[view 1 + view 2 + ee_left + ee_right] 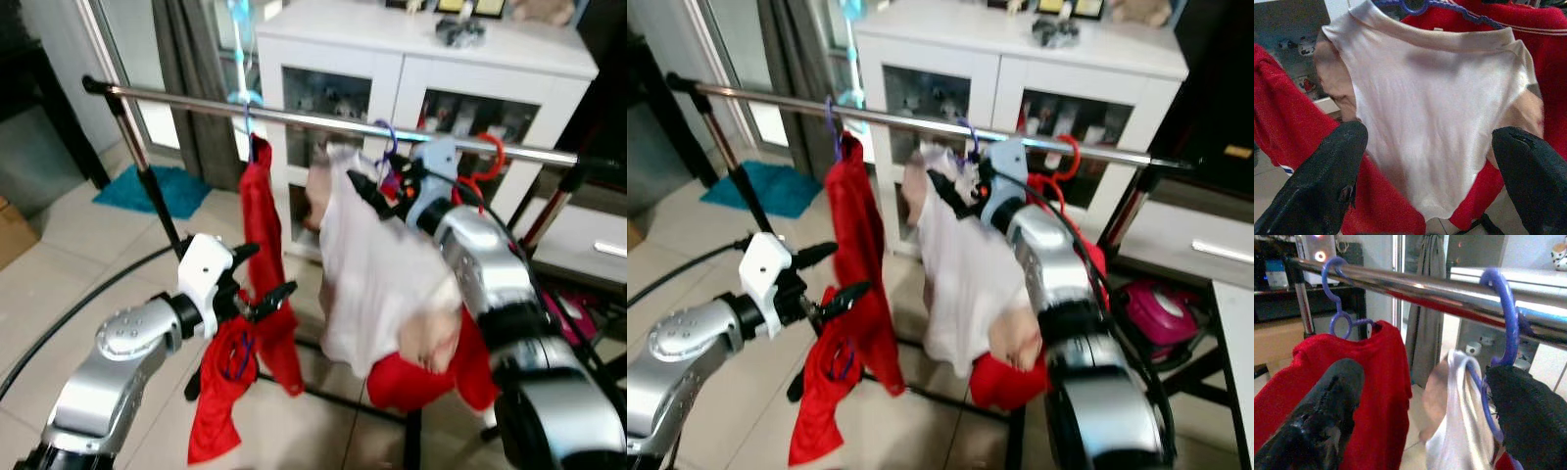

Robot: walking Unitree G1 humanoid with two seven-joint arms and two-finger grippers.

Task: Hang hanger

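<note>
Rail (323,120) runs 9 to 3. Shirt (377,274) on hanger (1501,342) hangs mid-rail; second shirt (260,255) at its 9 o'clock. Cabinet (421,59) behind rail at 12. Mat (152,188) on floor at 10.

The clothes rail (1430,290) is glossy polished metal; the purple hanger (1503,333) smooth plastic; the white shirt (1435,122) soft, faintly sheened cloth.

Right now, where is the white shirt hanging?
The white shirt hangs on a purple hanger hooked over the metal rail, between two red garments, right by the right gripper.
</note>
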